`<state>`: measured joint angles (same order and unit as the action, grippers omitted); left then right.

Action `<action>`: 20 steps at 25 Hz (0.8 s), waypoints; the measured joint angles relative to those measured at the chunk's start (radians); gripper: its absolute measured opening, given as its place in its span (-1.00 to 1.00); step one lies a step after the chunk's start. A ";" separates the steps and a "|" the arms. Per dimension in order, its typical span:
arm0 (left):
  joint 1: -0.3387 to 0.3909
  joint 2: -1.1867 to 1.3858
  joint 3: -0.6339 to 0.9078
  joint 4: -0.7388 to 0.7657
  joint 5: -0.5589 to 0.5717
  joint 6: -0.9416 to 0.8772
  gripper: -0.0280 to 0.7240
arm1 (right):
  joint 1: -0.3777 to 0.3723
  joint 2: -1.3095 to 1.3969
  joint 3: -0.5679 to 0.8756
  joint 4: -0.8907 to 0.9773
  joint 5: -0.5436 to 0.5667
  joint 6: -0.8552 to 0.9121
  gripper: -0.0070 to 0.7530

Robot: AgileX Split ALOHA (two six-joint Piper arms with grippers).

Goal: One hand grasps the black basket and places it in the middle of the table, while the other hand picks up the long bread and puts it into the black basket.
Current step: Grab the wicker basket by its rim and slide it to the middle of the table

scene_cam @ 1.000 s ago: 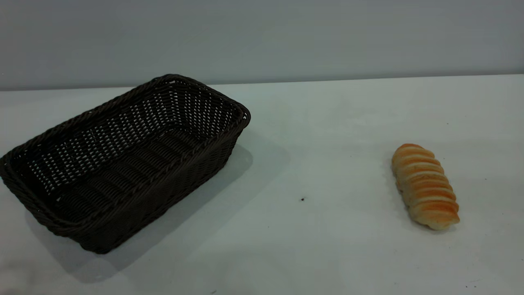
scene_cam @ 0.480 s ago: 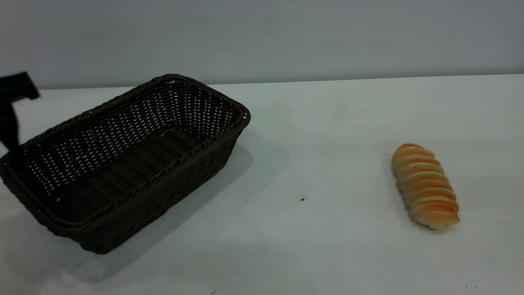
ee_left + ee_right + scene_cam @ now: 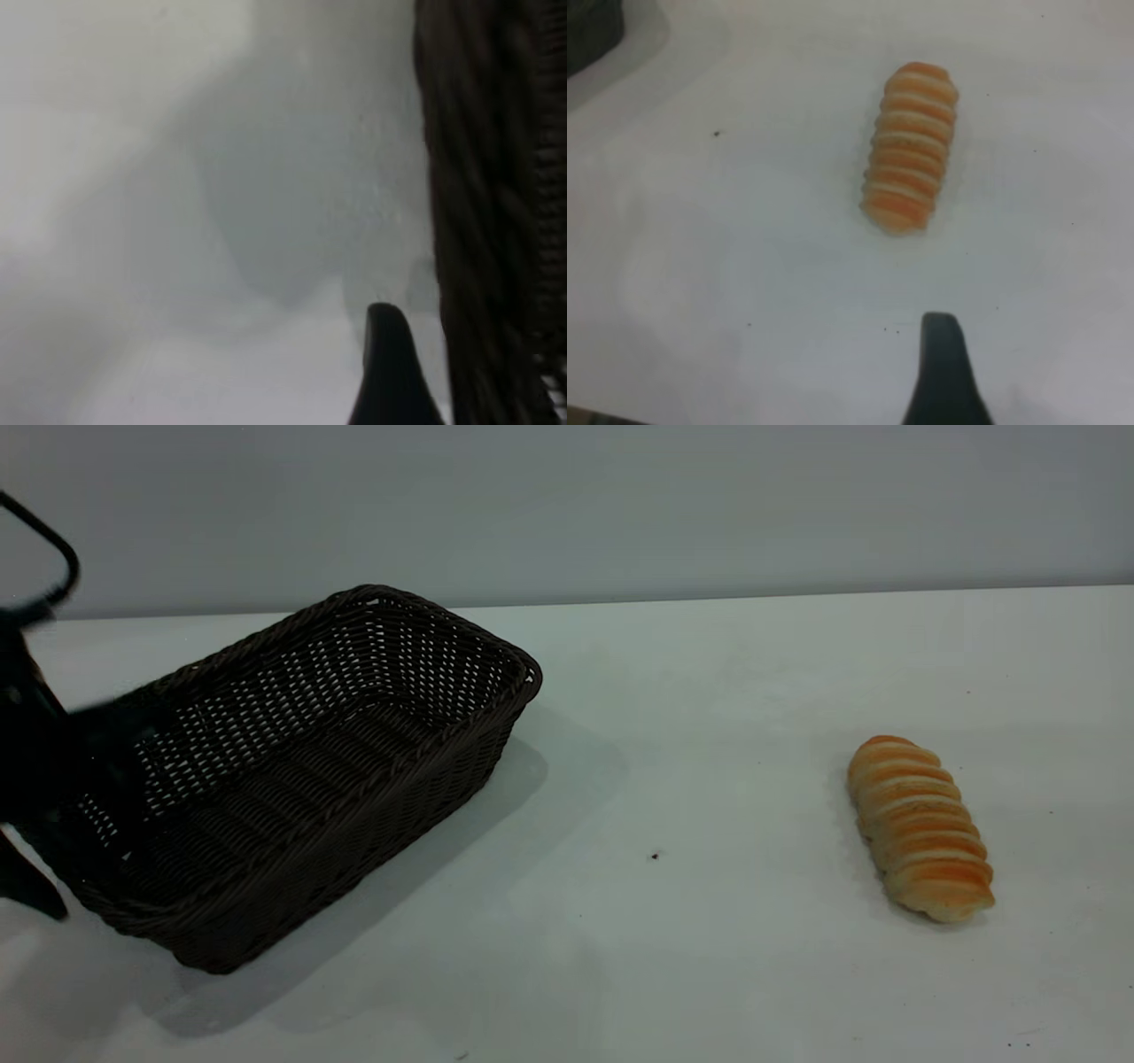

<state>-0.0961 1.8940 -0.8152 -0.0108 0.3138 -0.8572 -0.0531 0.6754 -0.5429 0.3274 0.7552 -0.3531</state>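
Observation:
The black basket (image 3: 292,771) lies slantwise on the left half of the table (image 3: 691,691) and holds nothing. My left gripper (image 3: 49,815) is open at its near-left short end. One finger (image 3: 27,886) stands outside the wall and the rest is a dark blur over the rim. In the left wrist view that finger (image 3: 385,363) stands just beside the braided rim (image 3: 483,221). The long bread (image 3: 919,825) lies on the table at the right, ridged top up. My right gripper (image 3: 1036,372) hangs open above the table short of the bread (image 3: 909,146), one finger (image 3: 943,372) showing.
A grey wall (image 3: 567,505) runs behind the table's far edge. White tabletop stretches between basket and bread, with a tiny dark speck (image 3: 655,856) on it. A black cable loop (image 3: 53,549) of the left arm rises at the far left.
My left arm has come in from the left edge and dropped to the basket's near-left end. Basket and bread lie where they were.

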 joint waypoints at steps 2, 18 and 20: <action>0.000 0.060 -0.004 -0.011 -0.047 -0.010 0.52 | 0.000 0.000 0.000 0.000 0.000 0.000 0.41; 0.002 0.000 -0.021 -0.081 -0.098 -0.029 -0.22 | 0.000 0.000 0.000 -0.019 0.000 0.000 0.41; 0.002 -0.041 -0.022 -0.079 -0.086 0.010 -0.22 | 0.000 0.000 0.000 -0.025 0.000 0.000 0.41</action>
<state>-0.0942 1.8533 -0.8373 -0.0895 0.2277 -0.8477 -0.0531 0.6754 -0.5429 0.3023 0.7552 -0.3531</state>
